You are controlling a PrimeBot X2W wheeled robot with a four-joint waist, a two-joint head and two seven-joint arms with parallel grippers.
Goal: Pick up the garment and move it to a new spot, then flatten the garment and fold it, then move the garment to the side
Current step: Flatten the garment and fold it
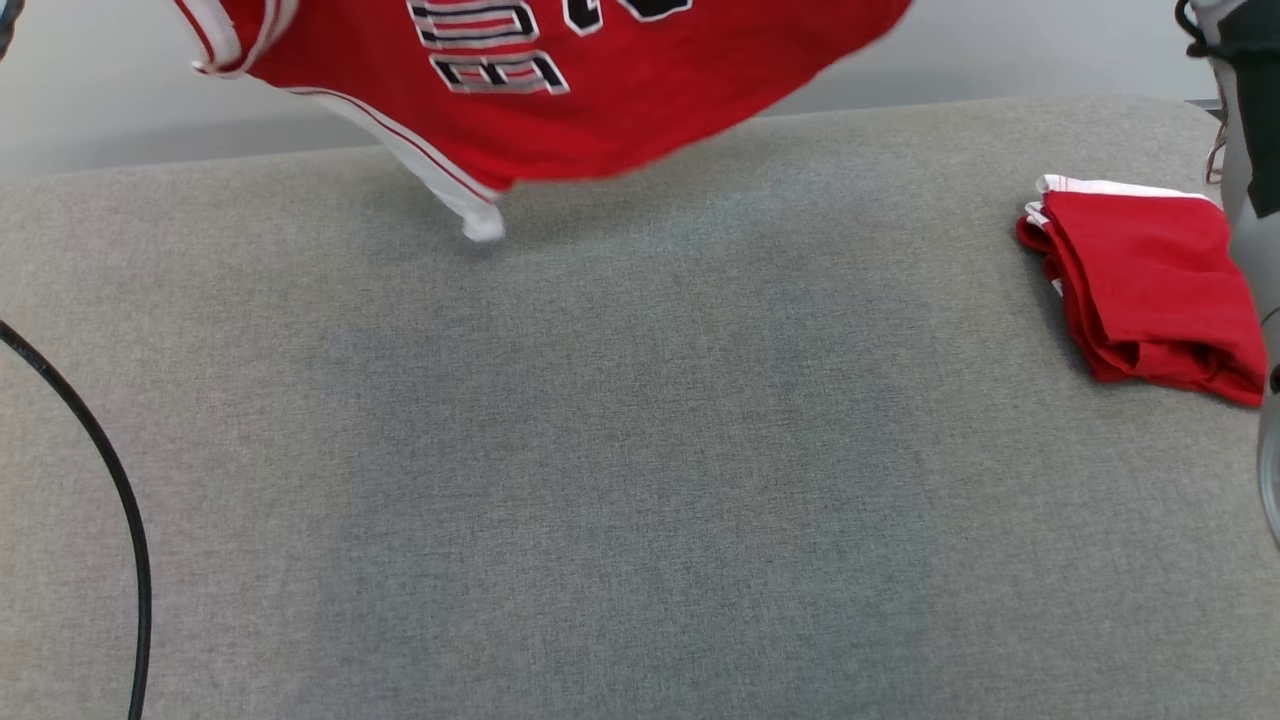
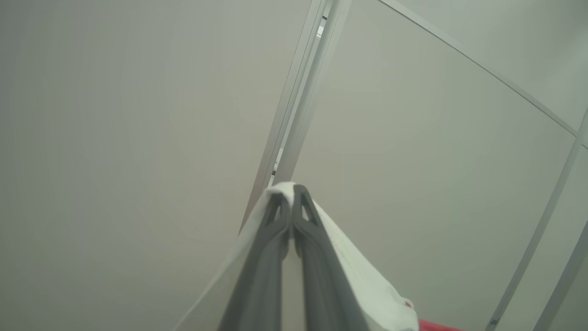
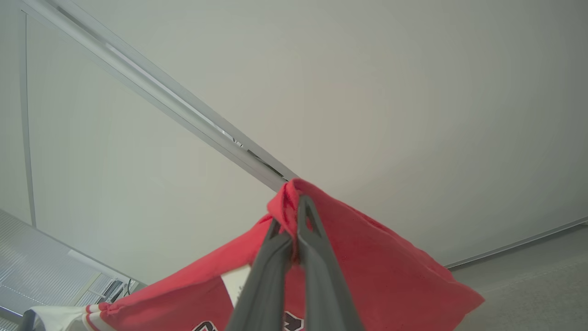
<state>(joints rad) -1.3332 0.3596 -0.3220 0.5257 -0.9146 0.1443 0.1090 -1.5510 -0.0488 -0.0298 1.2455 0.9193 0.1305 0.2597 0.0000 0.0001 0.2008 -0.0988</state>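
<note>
A red garment (image 1: 600,100) with white trim and black-and-white lettering hangs in the air above the far part of the grey table (image 1: 600,450) in the head view. Its lower hem and a white strip (image 1: 440,180) dangle just over the cloth. In the left wrist view my left gripper (image 2: 290,191) is shut on a white edge of the garment (image 2: 358,280). In the right wrist view my right gripper (image 3: 294,202) is shut on a bunched red edge of the garment (image 3: 390,271), which hangs below it.
A second red cloth (image 1: 1150,290), folded, lies at the table's right side. Beside it rises a pale robot forearm (image 1: 1250,150) along the right edge. A black cable (image 1: 110,480) curves over the left part of the table. Pale wall panels stand behind.
</note>
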